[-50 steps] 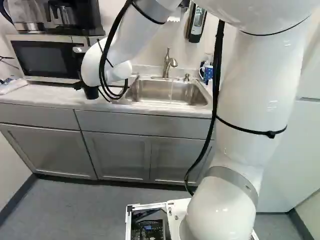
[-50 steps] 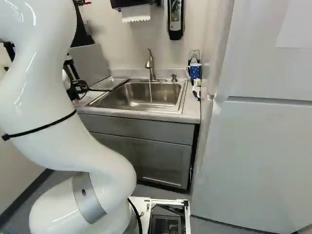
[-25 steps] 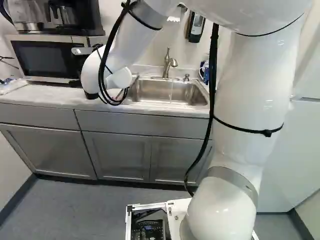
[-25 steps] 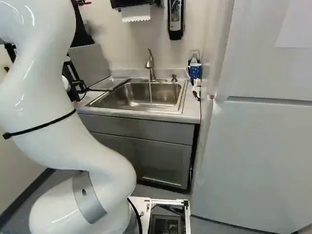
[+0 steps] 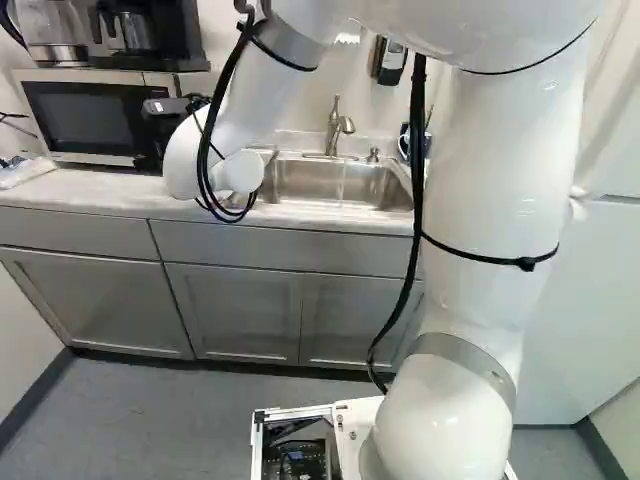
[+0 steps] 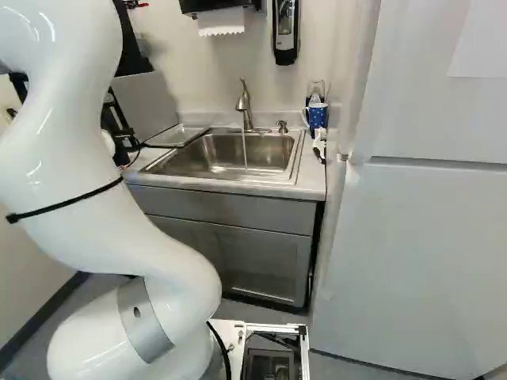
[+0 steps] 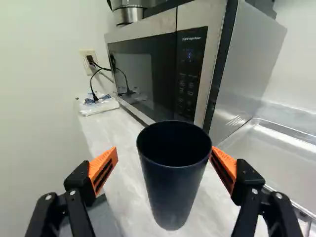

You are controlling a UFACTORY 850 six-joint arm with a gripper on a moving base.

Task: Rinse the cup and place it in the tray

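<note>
You have a pale marbled countertop (image 7: 123,170) ahead, with a microwave (image 7: 148,74) on it and a coffee maker (image 5: 138,30) above that. Water runs from the faucet (image 6: 244,103) into the stainless-steel sink (image 6: 194,163). Your dark navy tumbler (image 7: 173,197) stands upright on the countertop, smooth, matte and tapering towards its base; you can't make out anything inside it. The gripper (image 6: 125,149) is spread wide, one finger each side of the tumbler. The shallow metal tray (image 7: 276,158) sits beside the microwave, and a blue patterned mug (image 6: 317,117) stands behind the sink's corner.
</note>
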